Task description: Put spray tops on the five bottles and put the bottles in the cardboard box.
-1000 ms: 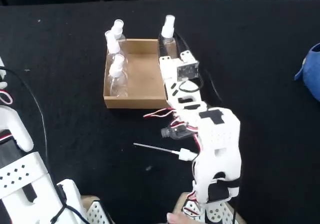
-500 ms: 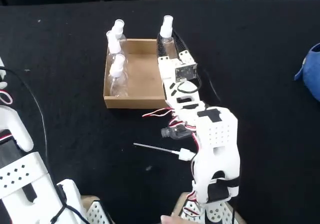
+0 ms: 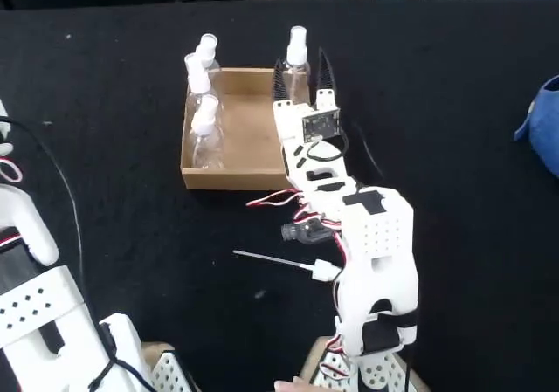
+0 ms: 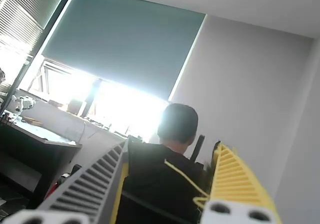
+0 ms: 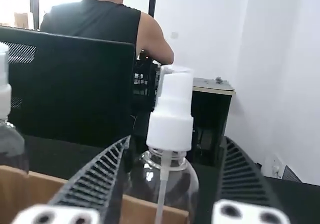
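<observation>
A: While the high view looks down on everything, what does it tell you that the wrist views cannot?

B: Placement. The bottle (image 3: 296, 60) stands upright at the far right corner of the box (image 3: 236, 179), between the fingers of the right tool (image 3: 302, 71). I cannot tell whether it is inside the wall or just outside it. Another three bottles (image 3: 199, 82) stand at the box's left side with their tops on. A loose spray top (image 3: 320, 271) lies on the tabletop (image 3: 131, 200) just beside the right arm (image 3: 376, 261). Its thin tube (image 3: 266, 259) stretches toward the left arm (image 3: 44, 322), well apart from the box.

A: And the right wrist view?

B: It shows the gap. The tool is spread wide, with its ribbed fingers (image 5: 95, 176) on either side of the bottle. Space shows on both sides, so it grips nothing.

A: How does that bottle look up close?

B: It is clear plastic with a rounded shoulder. A white spray top sits on the neck, and a tube runs down inside.

A: The left tool (image 4: 172, 145)?

B: Its own view has it tipped up toward the room, fingers apart and holding nothing. From above, the left arm sits at the near left edge of the tabletop, well apart from the box.
</observation>
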You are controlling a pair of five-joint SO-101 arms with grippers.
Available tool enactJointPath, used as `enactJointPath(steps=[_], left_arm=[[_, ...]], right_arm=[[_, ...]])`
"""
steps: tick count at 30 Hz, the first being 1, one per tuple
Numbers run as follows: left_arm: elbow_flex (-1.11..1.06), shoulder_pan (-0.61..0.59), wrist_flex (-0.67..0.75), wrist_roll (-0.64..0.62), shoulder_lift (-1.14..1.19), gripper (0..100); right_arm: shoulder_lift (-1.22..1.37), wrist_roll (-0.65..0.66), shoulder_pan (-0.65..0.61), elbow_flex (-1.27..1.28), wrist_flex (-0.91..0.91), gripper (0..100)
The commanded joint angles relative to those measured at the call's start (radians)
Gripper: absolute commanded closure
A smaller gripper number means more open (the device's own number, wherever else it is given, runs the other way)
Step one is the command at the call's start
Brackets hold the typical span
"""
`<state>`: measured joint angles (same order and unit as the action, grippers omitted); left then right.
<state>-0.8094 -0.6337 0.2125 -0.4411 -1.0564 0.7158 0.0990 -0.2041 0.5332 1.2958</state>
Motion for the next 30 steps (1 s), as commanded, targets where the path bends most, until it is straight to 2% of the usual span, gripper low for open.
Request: enactJointPath(steps=[1, 12, 30], left_arm=[[0.015, 0.005, 0.02, -0.006, -0.005, 85], [0.015, 0.004, 0.02, -0.006, -0.005, 85], [0.015, 0.008, 0.02, -0.006, -0.005, 85]], right_arm=[[-0.015, 0.005, -0.014, -0.041, -0.006, 76.6], [-0.028, 0.005, -0.014, -0.018, 0.011, 76.5], [-0.311, 0.003, -0.034, 0.236, -0.008, 76.5]])
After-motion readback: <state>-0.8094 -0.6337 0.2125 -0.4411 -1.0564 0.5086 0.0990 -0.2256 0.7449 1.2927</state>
